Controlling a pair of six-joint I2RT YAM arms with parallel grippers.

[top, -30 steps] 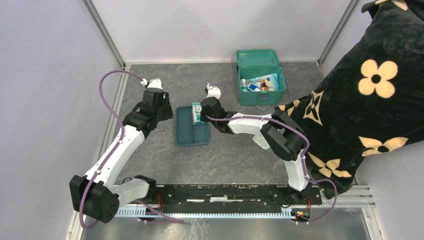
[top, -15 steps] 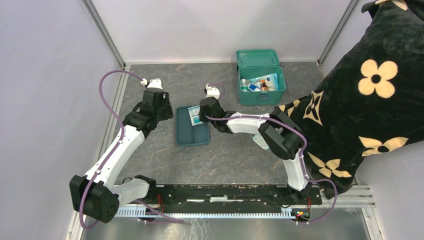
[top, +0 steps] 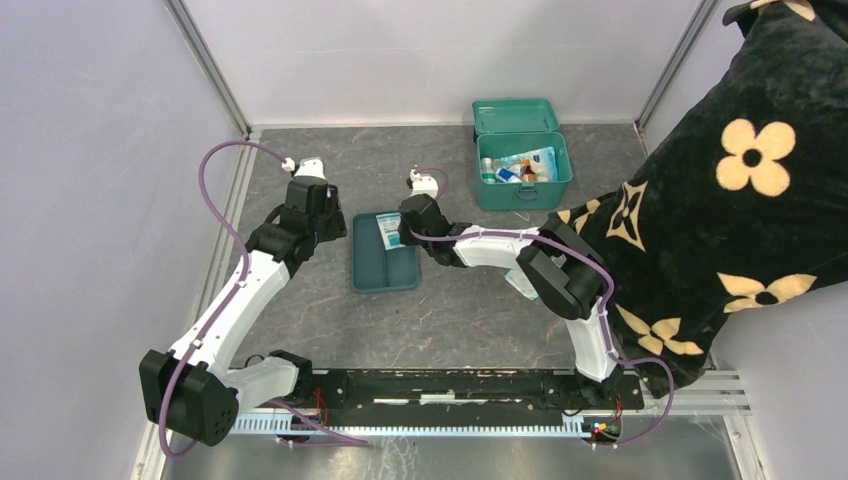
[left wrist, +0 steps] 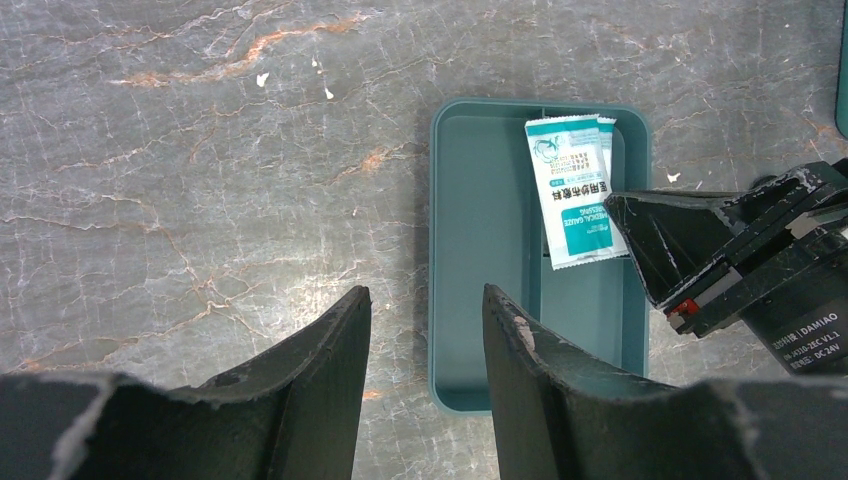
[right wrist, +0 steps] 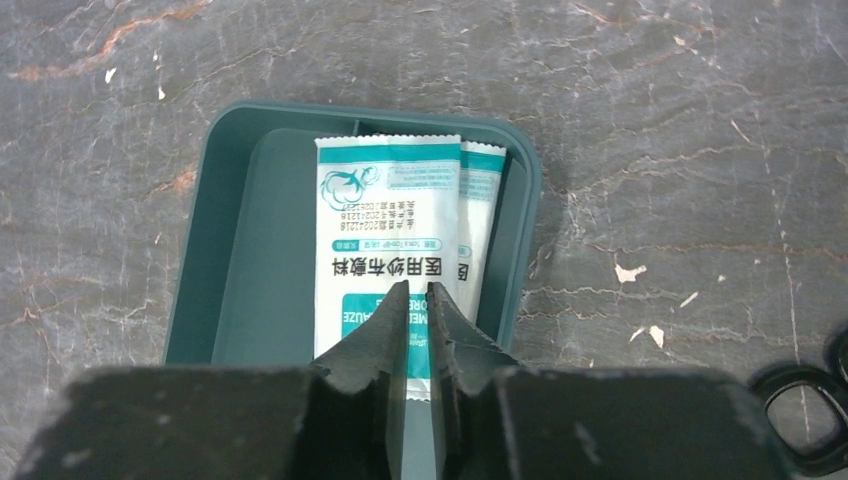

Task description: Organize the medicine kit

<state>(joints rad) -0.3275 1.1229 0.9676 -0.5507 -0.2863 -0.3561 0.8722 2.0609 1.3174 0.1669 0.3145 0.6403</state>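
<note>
A teal tray (top: 385,270) lies mid-table. A white-and-teal packet (top: 387,230) lies flat in its far right part. The right gripper (top: 403,233) is at the packet's right edge. The left gripper (top: 329,226) is just left of the tray. The kit (top: 523,196) stands far right, lid open, items inside. Black flowered fabric (top: 740,190) fills the right side.

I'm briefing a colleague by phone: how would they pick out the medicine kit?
Look at the far right corner of the grey table, beside the black flowered fabric. The medicine kit is the deep teal box, lid open, supplies inside, unlike the shallow teal tray mid-table.
</note>
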